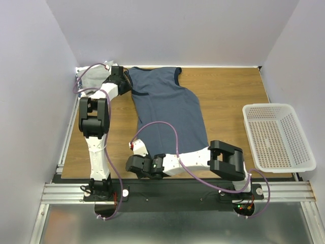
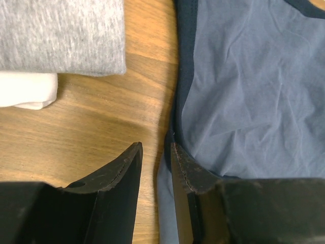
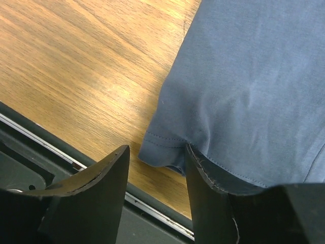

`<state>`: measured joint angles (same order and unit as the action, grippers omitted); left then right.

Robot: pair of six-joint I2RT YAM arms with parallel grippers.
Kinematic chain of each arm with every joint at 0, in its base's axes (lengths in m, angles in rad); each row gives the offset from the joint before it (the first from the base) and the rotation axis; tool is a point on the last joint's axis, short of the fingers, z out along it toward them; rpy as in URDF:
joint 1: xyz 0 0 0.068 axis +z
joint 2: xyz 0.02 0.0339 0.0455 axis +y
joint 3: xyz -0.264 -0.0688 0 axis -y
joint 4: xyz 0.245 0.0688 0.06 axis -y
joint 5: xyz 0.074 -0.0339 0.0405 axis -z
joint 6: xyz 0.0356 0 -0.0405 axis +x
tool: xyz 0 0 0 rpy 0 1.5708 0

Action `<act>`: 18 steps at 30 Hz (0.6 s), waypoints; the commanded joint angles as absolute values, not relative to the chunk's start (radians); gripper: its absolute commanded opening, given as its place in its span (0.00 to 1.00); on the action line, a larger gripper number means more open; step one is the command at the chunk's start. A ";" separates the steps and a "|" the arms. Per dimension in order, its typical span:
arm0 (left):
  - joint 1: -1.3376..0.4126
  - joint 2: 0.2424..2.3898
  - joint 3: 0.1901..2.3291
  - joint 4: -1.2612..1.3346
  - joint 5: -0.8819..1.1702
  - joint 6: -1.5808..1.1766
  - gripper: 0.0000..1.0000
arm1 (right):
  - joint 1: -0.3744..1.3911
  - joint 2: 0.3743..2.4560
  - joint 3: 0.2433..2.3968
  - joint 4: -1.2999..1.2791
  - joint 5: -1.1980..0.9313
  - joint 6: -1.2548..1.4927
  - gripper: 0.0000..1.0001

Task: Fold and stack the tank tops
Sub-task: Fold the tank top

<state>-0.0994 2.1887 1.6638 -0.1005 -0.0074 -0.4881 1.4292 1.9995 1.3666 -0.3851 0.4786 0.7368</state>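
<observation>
We see the slate-blue sleeveless cloth tank top (image 1: 167, 109) with darker trim lying spread flat and lightly creased on the wooden table (image 1: 228, 96), neckline far, hem near. Its near hem corner lies just beside the metal rail (image 1: 177, 190). Bare wood runs wide from its right side to the white plastic mesh basket (image 1: 269, 105); on its left there is also a wide stretch.

The left gripper (image 2: 156, 147) stands narrowly parted at the far-left armhole, one finger on the trim, nothing clamped. The right gripper (image 3: 156, 150) stands wider, straddling the near-left hem corner without pinching it.

Beyond the blue top's left shoulder lies one folded light grey top (image 2: 61, 35), touching one white fold of cloth (image 2: 25, 91). We count two arms and one basket.
</observation>
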 commanded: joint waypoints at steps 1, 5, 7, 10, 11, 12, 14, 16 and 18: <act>-0.095 2.151 1.651 -0.060 -0.005 -0.499 0.41 | 1.445 1.991 1.388 -0.397 0.492 0.732 0.49; -0.095 2.154 1.632 -0.052 -0.006 -0.505 0.40 | 1.443 1.999 1.379 -0.394 0.474 0.747 0.41; -0.095 2.151 1.614 -0.040 0.008 -0.506 0.41 | 1.445 1.997 1.364 -0.387 0.468 0.755 0.36; -0.097 2.151 1.598 -0.029 0.035 -0.508 0.41 | 1.443 1.988 1.351 -0.382 0.469 0.765 0.28; -0.098 2.152 1.594 -0.023 0.040 -0.511 0.41 | 1.445 1.987 1.344 -0.382 0.468 0.772 0.27; -0.100 2.152 1.592 -0.023 0.041 -0.512 0.40 | 1.443 1.979 1.341 -0.380 0.466 0.775 0.27; -0.101 2.152 1.588 -0.012 0.048 -0.514 0.41 | 1.443 1.971 1.325 -0.373 0.465 0.782 0.24; -0.104 2.154 1.586 -0.008 0.049 -0.514 0.41 | 1.443 1.959 1.313 -0.364 0.460 0.787 0.23; -0.106 2.155 1.586 -0.005 0.054 -0.520 0.41 | 1.443 1.951 1.302 -0.357 0.457 0.792 0.21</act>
